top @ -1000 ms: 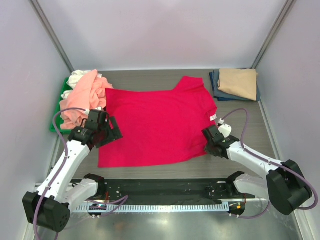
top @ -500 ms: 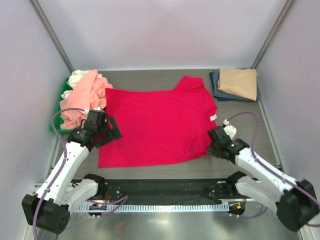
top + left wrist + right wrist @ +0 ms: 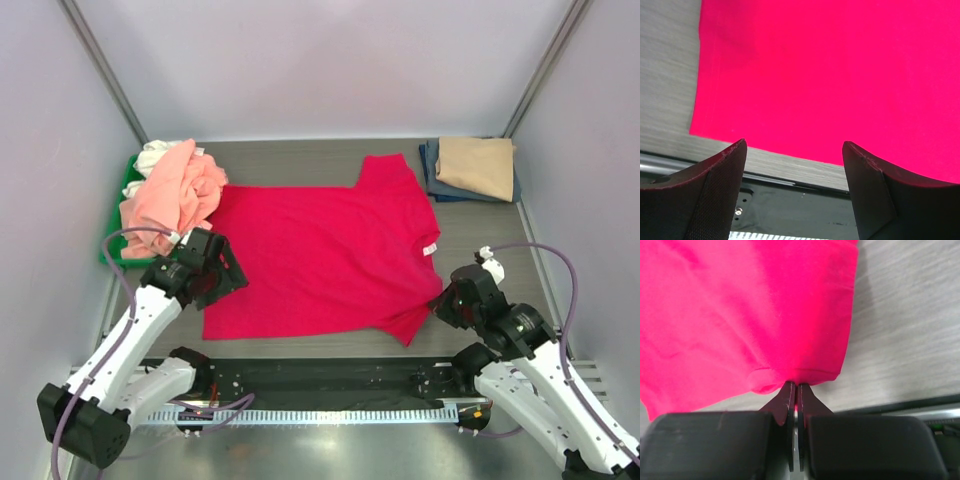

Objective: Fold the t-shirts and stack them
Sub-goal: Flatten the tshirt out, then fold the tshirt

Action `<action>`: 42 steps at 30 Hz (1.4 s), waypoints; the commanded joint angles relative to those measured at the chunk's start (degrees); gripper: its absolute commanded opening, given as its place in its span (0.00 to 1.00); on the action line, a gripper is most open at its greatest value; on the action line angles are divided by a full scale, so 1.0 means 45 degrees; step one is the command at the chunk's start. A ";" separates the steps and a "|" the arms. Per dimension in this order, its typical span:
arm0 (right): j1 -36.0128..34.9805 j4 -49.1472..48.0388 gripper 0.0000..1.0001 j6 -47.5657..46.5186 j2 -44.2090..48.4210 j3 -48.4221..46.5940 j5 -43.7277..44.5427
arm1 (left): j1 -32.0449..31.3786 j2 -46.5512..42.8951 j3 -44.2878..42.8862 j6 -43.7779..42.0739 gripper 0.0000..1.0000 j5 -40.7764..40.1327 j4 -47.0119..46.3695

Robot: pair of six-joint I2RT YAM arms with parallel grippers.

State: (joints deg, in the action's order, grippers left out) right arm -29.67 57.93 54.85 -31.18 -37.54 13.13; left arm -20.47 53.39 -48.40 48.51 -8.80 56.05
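Observation:
A crimson-red t-shirt (image 3: 320, 250) lies spread flat in the middle of the table. My right gripper (image 3: 441, 306) is shut on the hem of its near right sleeve, and the cloth bunches at the fingertips (image 3: 794, 385). My left gripper (image 3: 222, 272) hovers open over the shirt's near left corner (image 3: 710, 120), nothing between its fingers (image 3: 732, 165). A loose heap with a salmon-pink shirt (image 3: 172, 195) and a white one (image 3: 154, 155) lies at the far left. A folded tan shirt (image 3: 478, 163) rests on a navy one (image 3: 431, 168) at the far right.
A green tray (image 3: 127, 178) sits under the heap by the left wall. A black rail (image 3: 320, 380) runs along the table's near edge, just below the red shirt's hem. Grey walls close in the left, right and back sides.
The right gripper has shut on the red shirt's sleeve and drawn it toward the near right, shifting the shirt. The left gripper moved slightly nearer and stayed open.

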 commanded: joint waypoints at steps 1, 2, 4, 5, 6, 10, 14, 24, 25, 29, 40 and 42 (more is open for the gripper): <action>-0.0047 0.0856 0.01 0.0077 0.0755 -0.0739 -0.0571 | -0.1032 -0.0086 0.0363 0.1987 0.77 -0.1187 0.1038; -0.0047 0.0934 0.01 0.0019 0.0815 -0.0837 -0.0689 | -0.1211 -0.0105 0.0597 0.2244 0.78 -0.1190 0.1040; -0.0028 0.0954 0.15 -0.0312 0.0932 -0.0819 -0.1369 | -0.1466 -0.0319 0.1066 0.2674 0.78 -0.1015 0.0807; -0.0047 0.0935 0.31 -0.0411 0.0913 -0.0683 -0.1760 | -0.1525 -0.0378 0.1571 0.2986 0.77 -0.0782 0.0690; -0.0047 0.0761 0.43 -0.0605 0.0932 -0.0295 -0.2190 | -0.1680 -0.0476 0.1576 0.3125 0.77 -0.0799 0.0669; -0.0067 0.0077 0.62 -0.0314 0.1498 0.0762 -0.3677 | -0.1994 -0.0594 0.1440 0.3477 0.76 -0.1287 0.1253; -0.0067 -0.0294 0.61 -0.0703 0.0953 0.1601 -0.4165 | -0.2150 -0.0847 0.1459 0.3828 0.76 -0.1502 0.1626; -0.0262 -0.1369 0.53 -0.1698 -0.0725 0.2191 -0.4636 | -0.2932 -0.0419 0.2512 0.5547 0.76 -0.2069 0.1647; -0.0262 -0.1428 0.56 -0.1836 -0.1037 0.2054 -0.4384 | -0.2932 -0.0360 0.2862 0.5683 0.77 -0.2030 0.1278; -0.0262 -0.2051 0.61 -0.2072 -0.2268 0.1410 -0.4303 | -0.2932 -0.0028 0.3294 0.6093 0.83 -0.2632 0.0767; -0.1938 -0.3282 0.62 -0.0805 -0.4123 0.2131 -0.1435 | -0.2893 0.2979 0.3471 0.6076 0.71 -0.3357 -0.1283; -0.2993 -0.3382 0.63 -0.0199 -0.4787 0.1937 -0.0366 | -0.2854 0.3428 0.3354 0.5764 0.51 -0.3416 -0.1653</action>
State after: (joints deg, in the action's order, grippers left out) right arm -38.83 46.39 49.63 -49.41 -28.86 3.88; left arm -33.47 66.78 -32.40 75.29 -19.75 52.62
